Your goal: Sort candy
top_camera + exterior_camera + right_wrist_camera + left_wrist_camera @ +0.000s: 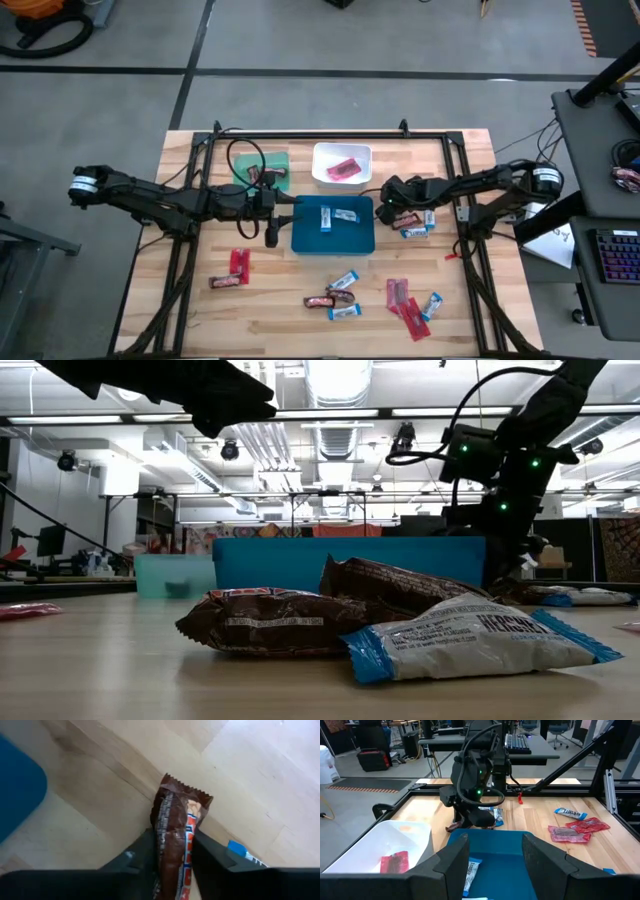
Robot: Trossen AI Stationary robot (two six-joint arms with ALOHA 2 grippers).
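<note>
A lab floor with grey tiles surrounds a pale wooden worktop [200,320] fenced by a black frame. On it, biggest first: the blue tray [333,226] at centre with two blue-and-white bars inside, the white tray [342,163] at 12 o'clock from it holding one red packet [344,169], and a green tray [262,166] at about 10 o'clock.

The left end effector [271,233] hangs just off the blue tray's 9 o'clock edge, fingers [454,865] spread apart with nothing between them. The right end effector [392,203] sits at the tray's 3 o'clock side, and the wrist view shows it closing on a dark brown bar [175,840], the wrapper lying between the fingers on the wood.

Loose candy: red packets and blue-and-white bars scattered at 5 o'clock [405,298], two brown bars with two blue-and-white bars at 6 o'clock [335,303], a red packet and brown bar at 7 o'clock [233,270], more blue-and-white bars [418,228] just beside the right end effector.

Handling judgement: these look feather-light, with crinkly, slick foil that bends easily; the bar inside is probably firmer. A pinch across the narrow middle, as here, seems safest, since the crimped ends would likely slip or flop.
</note>
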